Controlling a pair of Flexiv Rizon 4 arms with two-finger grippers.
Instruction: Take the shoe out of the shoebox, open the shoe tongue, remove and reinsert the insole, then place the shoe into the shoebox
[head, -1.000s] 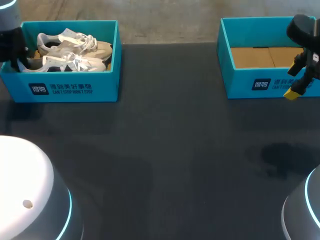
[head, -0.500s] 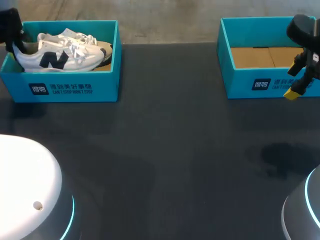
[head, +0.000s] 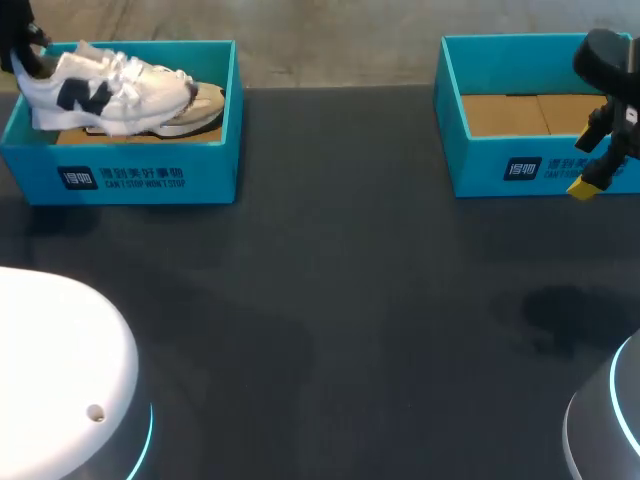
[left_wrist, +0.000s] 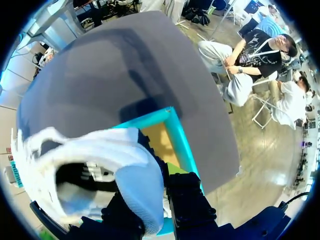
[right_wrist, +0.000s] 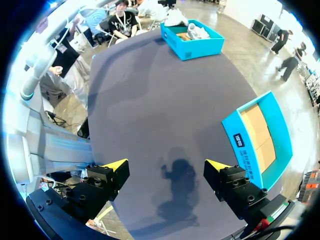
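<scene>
My left pincer (left_wrist: 157, 205) is clamped on the heel of the white shoe (head: 100, 90), holding it just above the left shoebox (head: 150, 175) with its toe pointing right toward the open surface (head: 350, 300). A second shoe (head: 205, 108) lies in that box. My right pincer (right_wrist: 165, 167) hangs wide open and empty in front of the right shoebox (head: 520, 170), well apart from the shoe.

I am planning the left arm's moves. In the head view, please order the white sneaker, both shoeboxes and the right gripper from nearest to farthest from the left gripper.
1. white sneaker: in its jaws, far left.
2. left shoebox: under the sneaker.
3. empty shoebox: across the table, right.
4. right gripper: before that box, farthest right.
</scene>
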